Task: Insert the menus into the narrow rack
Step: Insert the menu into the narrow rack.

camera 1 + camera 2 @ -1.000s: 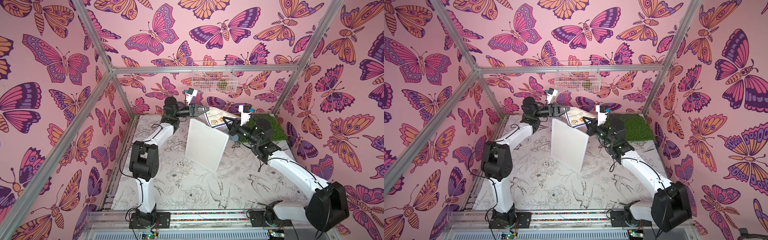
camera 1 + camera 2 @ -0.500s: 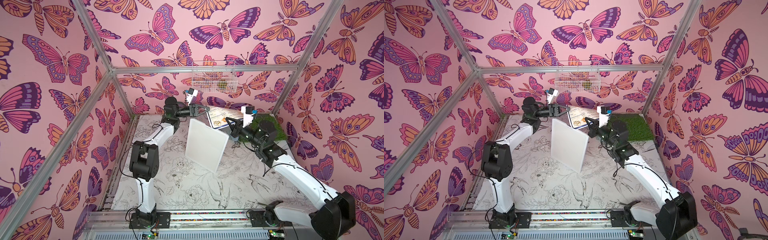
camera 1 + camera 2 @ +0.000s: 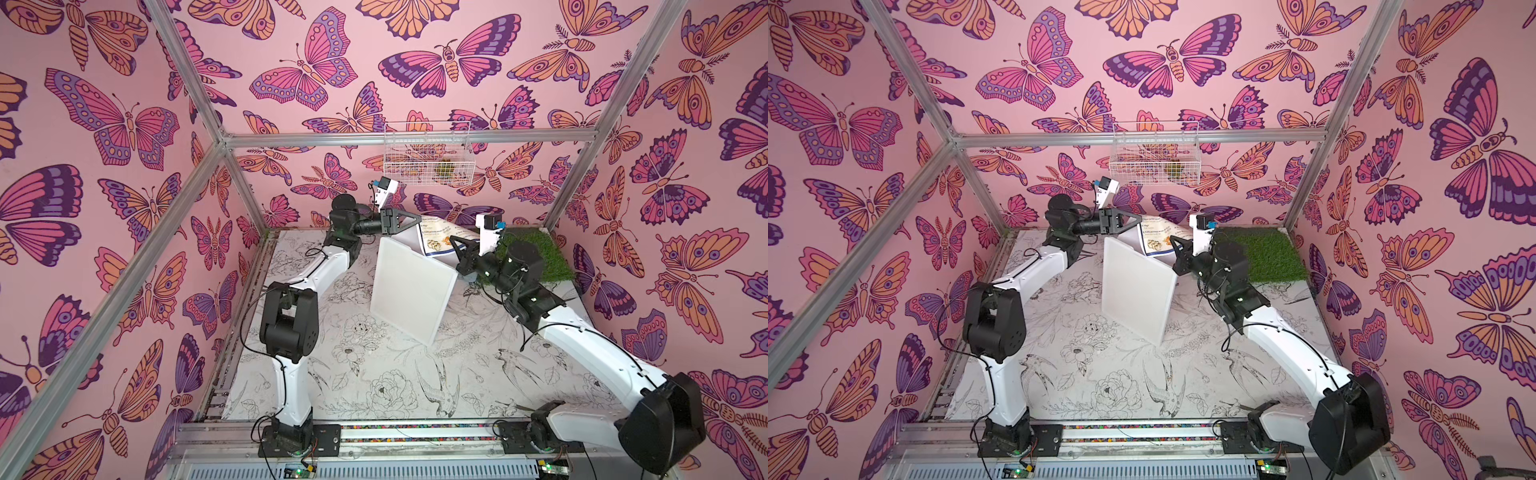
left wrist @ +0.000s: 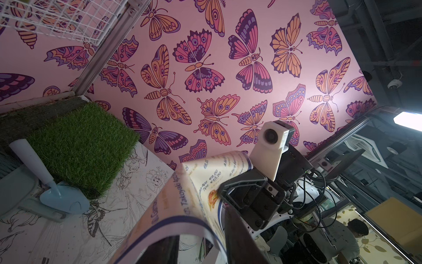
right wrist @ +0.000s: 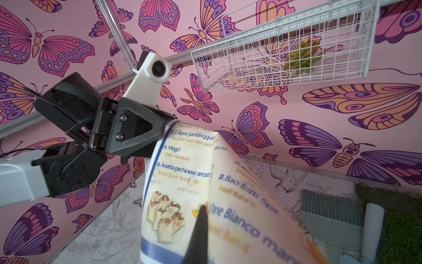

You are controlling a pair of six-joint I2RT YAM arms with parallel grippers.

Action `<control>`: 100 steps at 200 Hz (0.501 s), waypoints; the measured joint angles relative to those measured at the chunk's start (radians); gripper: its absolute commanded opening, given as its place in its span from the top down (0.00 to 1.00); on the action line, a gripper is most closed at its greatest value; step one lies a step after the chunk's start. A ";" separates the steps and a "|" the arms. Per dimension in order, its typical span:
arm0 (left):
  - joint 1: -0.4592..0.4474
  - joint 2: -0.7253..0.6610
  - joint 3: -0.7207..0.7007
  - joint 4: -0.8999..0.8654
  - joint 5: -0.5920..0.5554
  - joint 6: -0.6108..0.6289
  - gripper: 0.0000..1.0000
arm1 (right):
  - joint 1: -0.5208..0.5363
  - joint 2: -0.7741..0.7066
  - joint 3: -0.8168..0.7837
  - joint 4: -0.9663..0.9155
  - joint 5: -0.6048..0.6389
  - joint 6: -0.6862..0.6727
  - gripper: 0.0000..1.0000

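The menu [image 3: 435, 240] hangs in the air near the far edge of the surface [image 3: 374, 374], stretched between the two arms and bowed along its length. The left end effector [image 3: 417, 219] has the sheet's far corner – its jaws are partly closed with the curled, blue-bordered edge between them, as the left wrist view shows. The right end effector [image 3: 454, 242] is fully closed on the menu's opposite side, beside the small food photos; in the right wrist view one dark finger [image 5: 201, 230] lies across the printed face.

The rack [image 3: 409, 286] stands steeply tilted near the middle of the surface, one lower corner down on the flower print and its top edge just in front of the menu. The sheet's lower part is hidden behind that edge – I cannot tell whether it has entered the rack.

A green grass mat [image 3: 536, 251] covers the far right corner of the surface, with a pale blue dustpan and brush [image 5: 331, 212] beside it. A white wire basket [image 3: 426, 153] hangs on the back wall.
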 measured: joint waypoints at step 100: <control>-0.003 0.000 0.000 0.068 0.005 -0.064 0.67 | 0.002 -0.008 0.000 -0.035 0.030 -0.046 1.00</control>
